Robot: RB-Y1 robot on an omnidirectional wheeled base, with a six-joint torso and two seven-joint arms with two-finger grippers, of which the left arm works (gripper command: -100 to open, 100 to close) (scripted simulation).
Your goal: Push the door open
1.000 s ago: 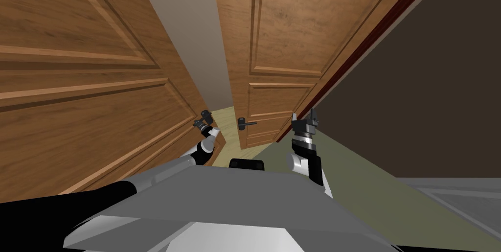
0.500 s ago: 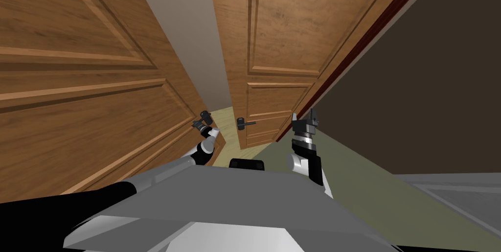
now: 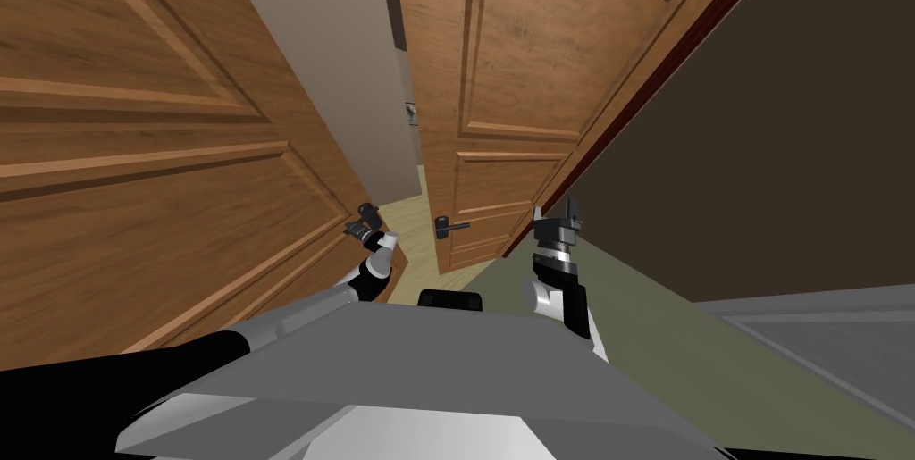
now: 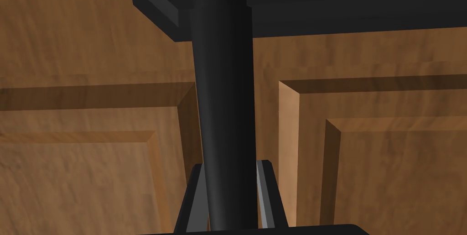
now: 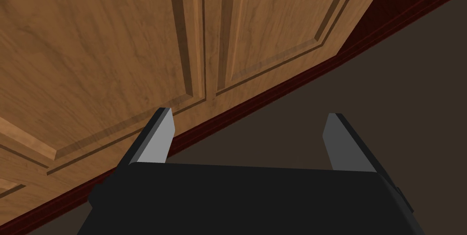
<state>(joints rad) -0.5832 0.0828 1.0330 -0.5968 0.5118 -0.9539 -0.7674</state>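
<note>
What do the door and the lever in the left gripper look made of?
The door reads as wood: brown grain, raised panels, low sheen. The lever in the left gripper is smooth black with a faint sheen; metal or plastic, can't tell.

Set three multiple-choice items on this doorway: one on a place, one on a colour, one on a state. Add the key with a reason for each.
1. Where is the left gripper?
A. on the floor
B. at the left door's handle
C. on the dark wall

2. What colour is that handle?
A. black
B. brass
C. white

3. How do the right gripper's fingers stand?
A. shut on a handle
B. shut on the door frame
C. open, holding nothing

Key:
1 B: the left wrist view shows its fingers pressing the handle's sides, with the door behind.
2 A: the lever is drawn black.
3 C: the fingers stand wide apart with nothing between them.
</note>
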